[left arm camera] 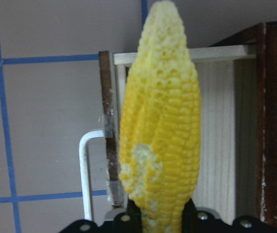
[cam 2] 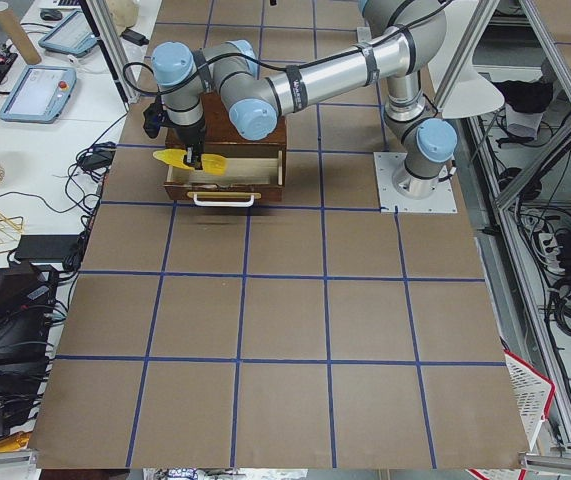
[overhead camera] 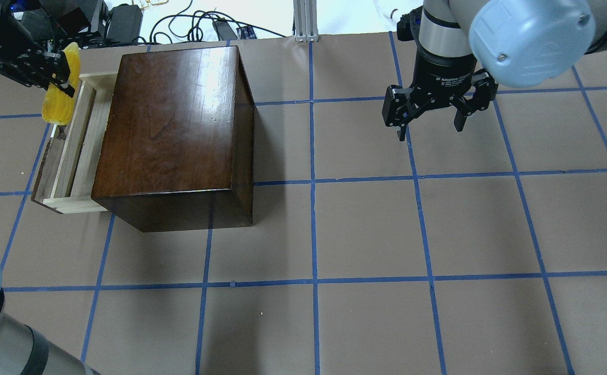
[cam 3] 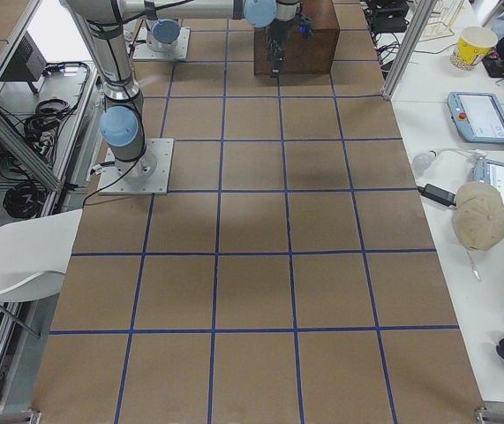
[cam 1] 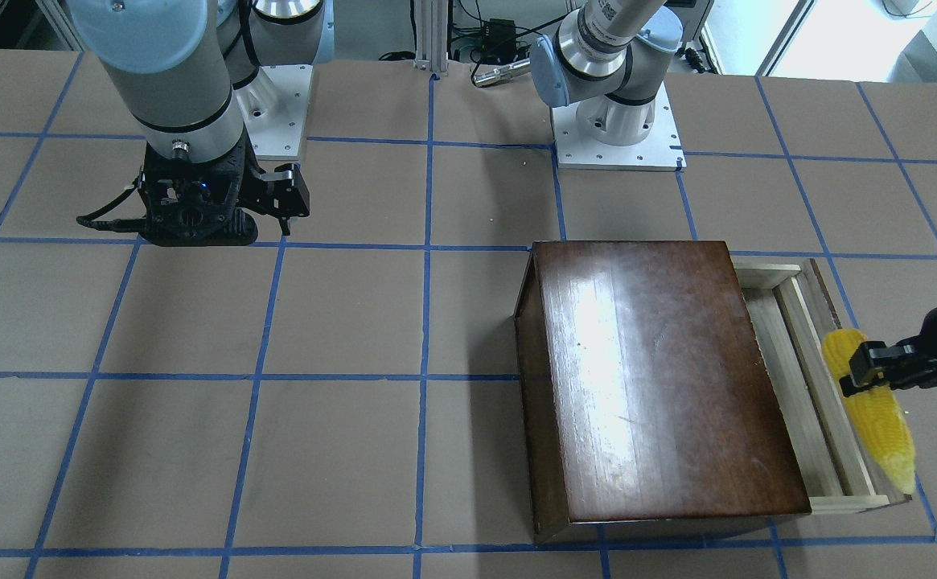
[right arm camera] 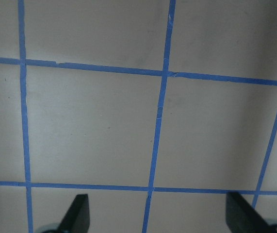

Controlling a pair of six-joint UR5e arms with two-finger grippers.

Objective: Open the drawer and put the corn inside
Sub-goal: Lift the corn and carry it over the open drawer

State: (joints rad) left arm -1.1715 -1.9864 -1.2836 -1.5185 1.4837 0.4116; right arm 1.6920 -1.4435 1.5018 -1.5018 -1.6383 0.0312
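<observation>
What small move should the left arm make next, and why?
Probably shift the corn a little toward the cabinet. The left gripper holds it lengthwise along the open drawer, but it seems to hang over the front panel rather than the drawer's inside, so releasing now might drop it outside.

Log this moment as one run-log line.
drawer: open | corn: in left gripper, above drawer front, not yet inside | right gripper: open, empty, over table

I see the drawer [cam 1: 786,378] open from above — a narrow strip, the cabinet [cam 1: 661,378] roofing the rest. The corn [cam 1: 882,434] hangs over its front panel.
</observation>
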